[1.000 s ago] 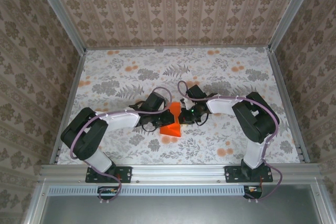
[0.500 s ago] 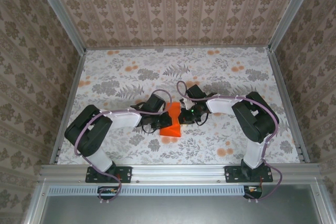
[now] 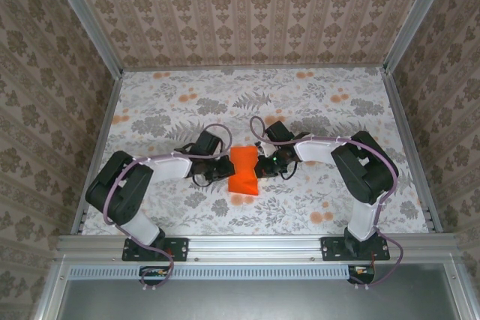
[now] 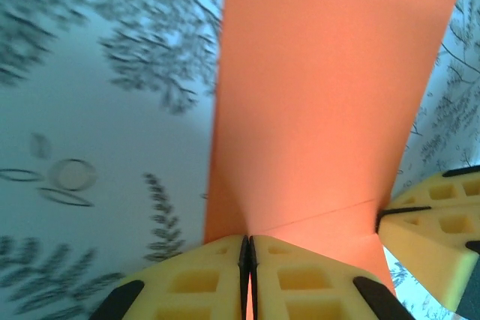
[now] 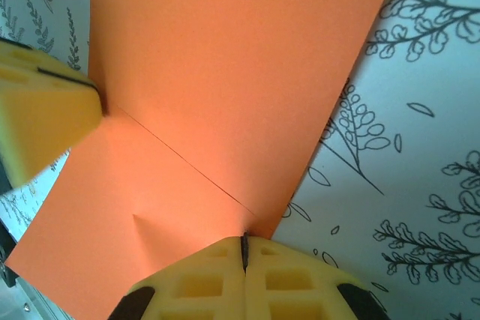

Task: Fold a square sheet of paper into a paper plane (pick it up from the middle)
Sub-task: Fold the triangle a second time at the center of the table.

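The square sheet of paper [image 3: 244,171] is bright orange and folded into a narrow creased strip. It lies on the flowered table between both grippers. My left gripper [image 3: 226,168] is slightly open at its left edge, and my right gripper [image 3: 262,167] is shut on its right edge. In the left wrist view the paper [image 4: 322,95] fans away from my slightly open left gripper [image 4: 248,249], with a crease running to the right gripper's yellow finger [image 4: 435,237]. In the right wrist view my right gripper [image 5: 244,249] pinches the paper [image 5: 225,73], and the left gripper's finger [image 5: 41,110] is at the opposite edge.
The table's flowered cloth [image 3: 337,110] stretches to patterned walls at the back and both sides. A metal rail [image 3: 255,246] runs along the near edge, with both arm bases bolted to it.
The left gripper has drawn back to the left. The paper has stayed in place, and more of it shows now. The right arm has barely moved.
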`<action>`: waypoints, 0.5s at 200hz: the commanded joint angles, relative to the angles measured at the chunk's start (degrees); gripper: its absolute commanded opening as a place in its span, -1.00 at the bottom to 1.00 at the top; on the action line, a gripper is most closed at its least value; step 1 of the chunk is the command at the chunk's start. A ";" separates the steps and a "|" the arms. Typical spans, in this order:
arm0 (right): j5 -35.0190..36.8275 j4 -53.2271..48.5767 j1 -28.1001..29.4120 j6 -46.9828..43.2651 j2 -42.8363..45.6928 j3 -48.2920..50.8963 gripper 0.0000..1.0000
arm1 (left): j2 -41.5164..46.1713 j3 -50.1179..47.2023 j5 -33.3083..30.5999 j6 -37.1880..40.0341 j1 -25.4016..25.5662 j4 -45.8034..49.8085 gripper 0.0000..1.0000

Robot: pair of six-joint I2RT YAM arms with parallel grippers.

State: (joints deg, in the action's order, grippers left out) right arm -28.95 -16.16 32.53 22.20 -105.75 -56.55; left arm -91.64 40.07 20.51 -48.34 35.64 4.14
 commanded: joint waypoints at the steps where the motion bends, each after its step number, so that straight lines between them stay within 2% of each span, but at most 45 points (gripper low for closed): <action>1: 11.72 -7.56 -0.19 -1.91 -3.59 2.36 -0.90 | 2.52 -0.83 -3.42 3.06 -2.44 5.94 -0.75; 25: 11.01 -7.31 -0.18 -1.50 -3.32 2.07 -0.90 | 6.31 -0.44 -1.89 3.78 -2.29 5.80 -0.76; 50: 10.16 -7.14 -0.10 -0.96 -3.23 1.60 -0.90 | 9.00 -0.09 0.11 3.24 0.18 3.87 -0.76; 100: 8.53 -6.50 -0.10 -0.36 -2.72 1.12 -0.90 | 2.92 1.02 2.02 0.67 4.49 -1.41 -0.76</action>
State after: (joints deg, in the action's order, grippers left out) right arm -28.88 -16.73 32.60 22.24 -105.75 -56.95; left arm -85.23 39.81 20.82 -46.57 38.98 5.34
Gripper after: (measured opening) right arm 0.055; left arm 0.122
